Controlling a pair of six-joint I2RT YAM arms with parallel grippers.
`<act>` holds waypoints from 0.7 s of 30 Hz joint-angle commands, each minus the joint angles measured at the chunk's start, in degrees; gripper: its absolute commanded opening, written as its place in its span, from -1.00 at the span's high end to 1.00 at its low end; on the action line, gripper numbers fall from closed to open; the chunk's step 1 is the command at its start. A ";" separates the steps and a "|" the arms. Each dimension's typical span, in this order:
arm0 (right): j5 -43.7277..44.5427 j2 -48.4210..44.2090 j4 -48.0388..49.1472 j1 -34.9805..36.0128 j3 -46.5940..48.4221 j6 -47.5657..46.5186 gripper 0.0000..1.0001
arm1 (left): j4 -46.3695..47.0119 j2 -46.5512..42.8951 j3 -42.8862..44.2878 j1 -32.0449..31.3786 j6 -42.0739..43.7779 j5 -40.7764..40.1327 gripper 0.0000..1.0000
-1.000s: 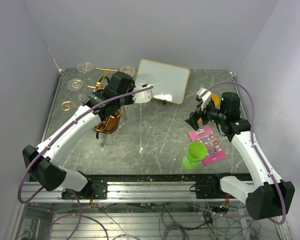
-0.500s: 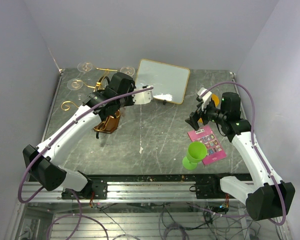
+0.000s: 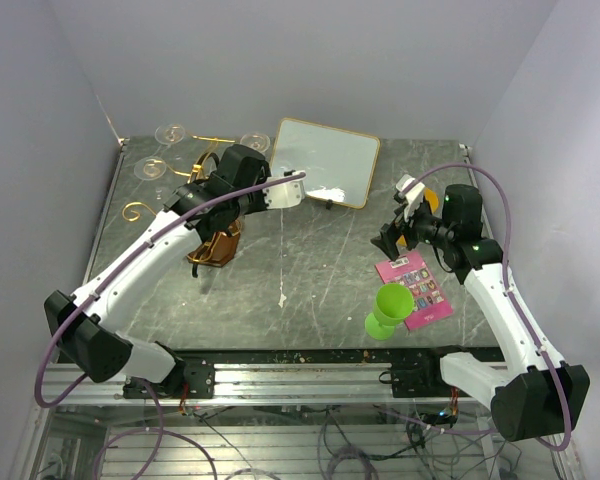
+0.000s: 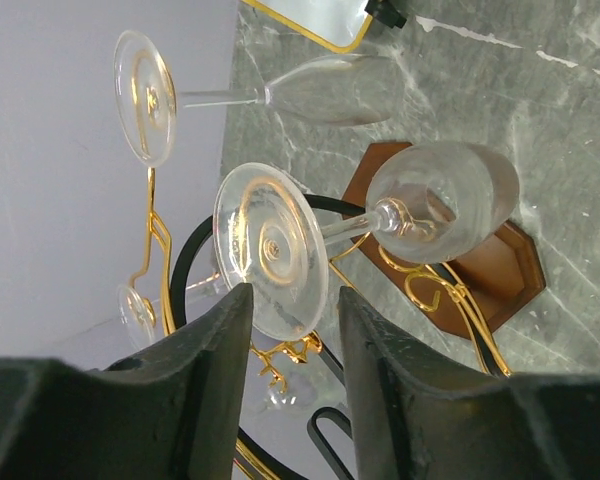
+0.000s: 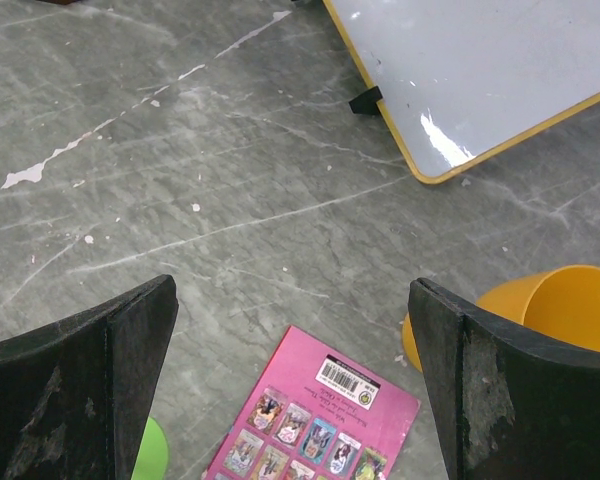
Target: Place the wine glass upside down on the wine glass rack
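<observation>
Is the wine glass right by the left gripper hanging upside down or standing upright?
Upside down: the wine glass hangs in the wine glass rack, foot up, bowl down toward the wooden base.

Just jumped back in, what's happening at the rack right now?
The left hand is at the wine glass rack, fingers parted beside the foot of a wine glass resting in it, bowl over the wooden base. The right hand hovers open and empty near a pink card.

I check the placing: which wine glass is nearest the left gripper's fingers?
The wine glass whose foot sits before the left gripper, bowl against the brown base; others hang farther.
</observation>
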 commanded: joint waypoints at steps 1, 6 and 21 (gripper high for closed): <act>-0.26 -1.07 0.67 -0.72 -0.13 -0.48 -0.98 | -0.24 -2.17 1.42 -0.38 -2.13 0.67 -0.07; 2.06 -1.26 -1.11 -0.72 2.79 -0.39 -0.98 | 0.02 -3.40 1.16 -0.37 -2.79 1.33 -0.28; 25.78 7.54 -2.56 -7.15 14.26 8.82 -0.72 | 0.36 -8.22 1.87 -0.39 -6.31 3.13 -0.85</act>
